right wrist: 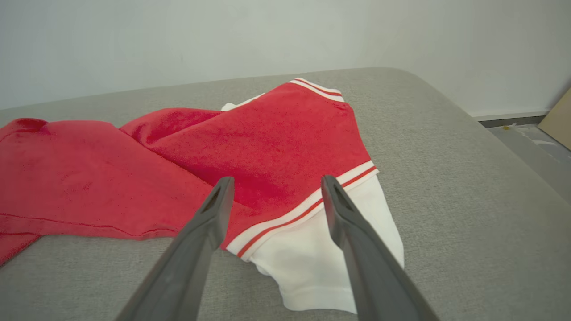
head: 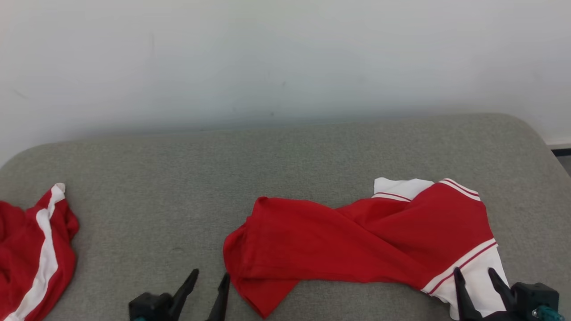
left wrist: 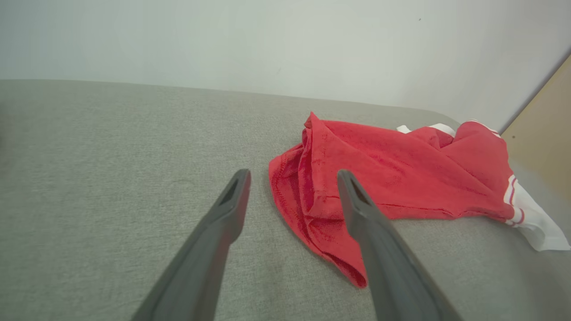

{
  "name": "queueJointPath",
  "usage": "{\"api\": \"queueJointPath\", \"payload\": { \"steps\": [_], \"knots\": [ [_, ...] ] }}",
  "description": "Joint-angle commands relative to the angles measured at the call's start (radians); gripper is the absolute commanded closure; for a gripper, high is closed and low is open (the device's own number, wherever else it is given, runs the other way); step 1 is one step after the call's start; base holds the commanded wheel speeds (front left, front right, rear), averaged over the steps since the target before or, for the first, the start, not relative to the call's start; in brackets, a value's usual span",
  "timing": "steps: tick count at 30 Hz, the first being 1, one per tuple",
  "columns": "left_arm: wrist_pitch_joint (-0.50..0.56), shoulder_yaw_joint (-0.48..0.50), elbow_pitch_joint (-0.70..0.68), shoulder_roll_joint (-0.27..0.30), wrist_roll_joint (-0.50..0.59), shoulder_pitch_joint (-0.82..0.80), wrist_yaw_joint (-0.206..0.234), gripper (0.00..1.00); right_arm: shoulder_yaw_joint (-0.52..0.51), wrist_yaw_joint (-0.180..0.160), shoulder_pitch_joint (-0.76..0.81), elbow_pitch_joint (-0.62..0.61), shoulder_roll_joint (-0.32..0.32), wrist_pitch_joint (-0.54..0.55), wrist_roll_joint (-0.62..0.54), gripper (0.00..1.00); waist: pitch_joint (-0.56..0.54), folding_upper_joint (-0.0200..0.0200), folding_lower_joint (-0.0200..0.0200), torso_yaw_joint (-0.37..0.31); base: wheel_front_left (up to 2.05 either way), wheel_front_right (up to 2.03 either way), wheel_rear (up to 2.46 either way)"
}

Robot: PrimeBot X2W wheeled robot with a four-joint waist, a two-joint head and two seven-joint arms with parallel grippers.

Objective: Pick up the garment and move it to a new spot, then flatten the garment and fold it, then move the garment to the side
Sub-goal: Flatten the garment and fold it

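Two pincers: both are standing wide open and gripping nothing.
Left pincer [head: 210,274]: it is hovering at the near left end of the garment [head: 357,240]. One finger is pointing over the bunched red hem and the other over bare tabletop [head: 178,178]. Whether either finger is touching the cloth I cannot tell.
Right pincer [head: 473,270]: its fingers are straddling the white panel at the garment's near right end, just beside the red-and-white striped band. Contact cannot be told.
Garment: a soft red knit with white trim is lying crumpled and twisted across the right half of the tabletop. Folds are piling up at its left end, and white parts are showing at the far and near right.
Tabletop: a grey woven covering is giving it a padded look, with rounded far corners.
Second garment [head: 31,249]: a red piece with a white stripe is lying heaped at the left edge, well apart from the first.
Surroundings: a pale wall [head: 285,58] is rising behind, and a tan board [left wrist: 544,147] is showing off the right side.
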Motion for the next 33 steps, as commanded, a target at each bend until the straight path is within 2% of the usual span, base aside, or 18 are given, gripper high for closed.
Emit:
{"api": "queueJointPath", "payload": {
  "steps": [1, 6, 11, 15, 20, 26, 33],
  "knots": [
    [0.017, -0.006, 0.01, 0.003, -0.017, -0.016, 0.002, 0.0, -0.012, 0.001, -0.004, 0.004, -0.001, 0.018, -0.008, 0.0, 0.013, 0.0, -0.0001, -0.018, 0.0, 0.0, 0.0],
    [0.127, -0.049, 0.069, -0.004, -0.038, -0.108, 0.006, 0.0, -0.089, 0.001, -0.006, 0.035, -0.001, 0.165, -0.021, 0.0, 0.055, 0.0, -0.0001, -0.048, 0.0, 0.0, 0.0],
    [0.193, -0.065, 0.112, -0.018, -0.053, -0.156, 0.019, 0.0, -0.124, 0.001, -0.024, 0.077, -0.001, 0.225, -0.04, 0.0, 0.091, 0.0, -0.0001, -0.074, 0.0, 0.0, 0.0],
    [0.214, -0.077, 0.118, -0.019, -0.035, -0.179, 0.038, 0.0, -0.143, 0.001, -0.055, 0.131, -0.001, 0.242, -0.059, 0.0, 0.111, 0.0, -0.0001, -0.085, 0.0, 0.0, 0.0],
    [0.271, -0.097, 0.116, -0.013, 0.008, -0.203, 0.096, 0.0, -0.148, 0.001, -0.101, 0.2, -0.001, 0.241, -0.066, 0.0, 0.14, 0.0, -0.0001, -0.083, 0.0, 0.0, 0.0],
    [0.29, -0.131, 0.077, -0.026, 0.045, -0.211, 0.149, 0.0, -0.171, 0.001, -0.124, 0.262, -0.001, 0.249, -0.053, 0.0, 0.172, 0.0, -0.0001, -0.058, 0.0, 0.0, 0.0],
    [0.286, -0.145, 0.046, -0.035, 0.037, -0.205, 0.167, 0.0, -0.177, 0.001, -0.117, 0.241, 0.001, 0.248, -0.023, 0.0, 0.174, 0.0, -0.0001, -0.043, 0.0, 0.0, 0.0]
  ]
}}
